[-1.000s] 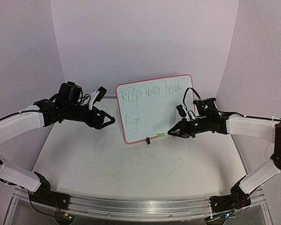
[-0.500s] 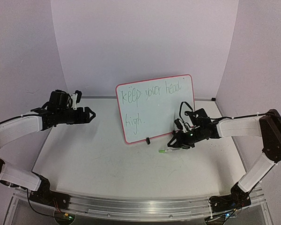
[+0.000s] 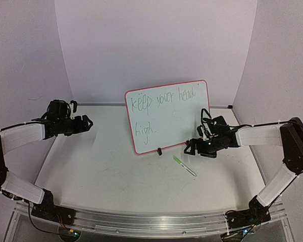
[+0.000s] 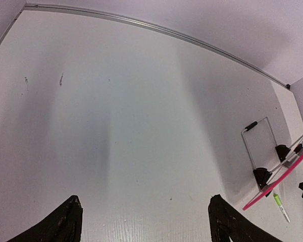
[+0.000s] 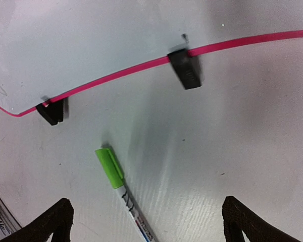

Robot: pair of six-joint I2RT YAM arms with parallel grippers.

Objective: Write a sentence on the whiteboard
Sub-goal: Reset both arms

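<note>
Well, my open, empty right gripper point(image 3: 188, 147) is just beside the standing whiteboard point(image 3: 166, 116); a green-capped marker point(image 3: 184, 166) lies near. My open left gripper point(image 3: 87, 122) is well apart.

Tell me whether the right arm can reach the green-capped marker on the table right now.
Probably yes: the marker lies loose on the table just below the open right claw, nothing between them.

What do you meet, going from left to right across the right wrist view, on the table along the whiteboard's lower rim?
left clip foot → marker → right clip foot
</note>
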